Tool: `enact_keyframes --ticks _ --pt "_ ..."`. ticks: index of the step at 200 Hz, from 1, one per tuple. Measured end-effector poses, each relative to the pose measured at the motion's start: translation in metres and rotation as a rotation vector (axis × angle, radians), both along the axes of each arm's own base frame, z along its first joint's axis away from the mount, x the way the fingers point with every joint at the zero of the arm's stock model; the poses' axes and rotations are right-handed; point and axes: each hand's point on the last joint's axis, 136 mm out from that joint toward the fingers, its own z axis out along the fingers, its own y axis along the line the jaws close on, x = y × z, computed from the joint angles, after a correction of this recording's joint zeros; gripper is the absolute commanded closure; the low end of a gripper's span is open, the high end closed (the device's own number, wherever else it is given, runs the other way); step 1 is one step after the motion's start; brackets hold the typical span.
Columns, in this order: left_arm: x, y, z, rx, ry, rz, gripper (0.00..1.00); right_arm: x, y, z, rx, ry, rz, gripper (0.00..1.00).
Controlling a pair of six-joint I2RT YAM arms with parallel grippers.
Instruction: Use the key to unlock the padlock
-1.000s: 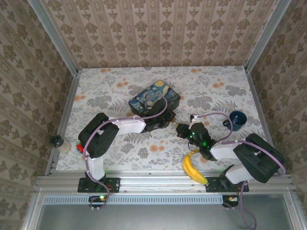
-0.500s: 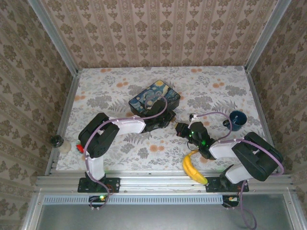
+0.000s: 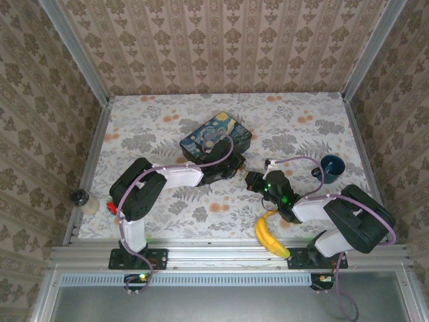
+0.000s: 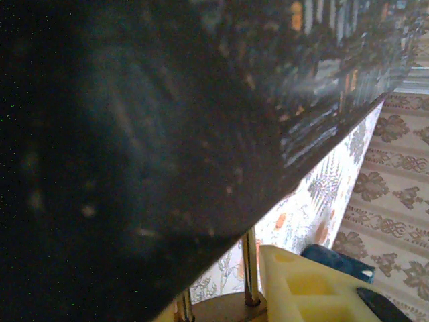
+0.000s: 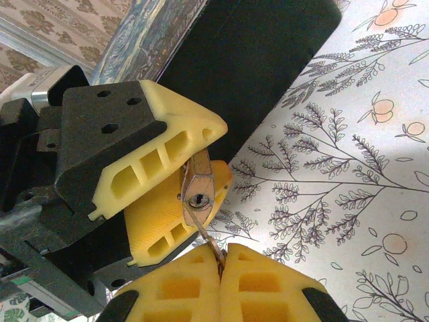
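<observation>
Above the flowered table (image 3: 167,121), mid-frame in the top view, we see the left fingers (image 5: 161,144) clamped on the padlock (image 5: 198,184), just beside the painted box (image 3: 216,137). In the right wrist view the right fingers (image 5: 181,288), at the bottom edge, pinch the thin key (image 5: 202,233), whose other end reaches the padlock's keyhole

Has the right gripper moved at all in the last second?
Yes, slightly. In the top view the right gripper has edged left, toward the starry painted box and away from the blue cup.
</observation>
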Motion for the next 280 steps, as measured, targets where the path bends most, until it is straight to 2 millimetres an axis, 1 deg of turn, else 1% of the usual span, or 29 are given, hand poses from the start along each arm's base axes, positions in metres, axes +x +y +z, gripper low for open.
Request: enact_keyframes --ticks 138,280 --pt "0.0 0.0 0.0 -0.004 0.002 0.001 1.0 -0.001 -0.002 0.001 0.0 0.001 -0.004 1.0" --pt "0.0 -0.001 0.0 -0.008 0.0 0.0 1.0 0.0 -0.003 -0.011 -0.017 0.031 -0.008 1.0"
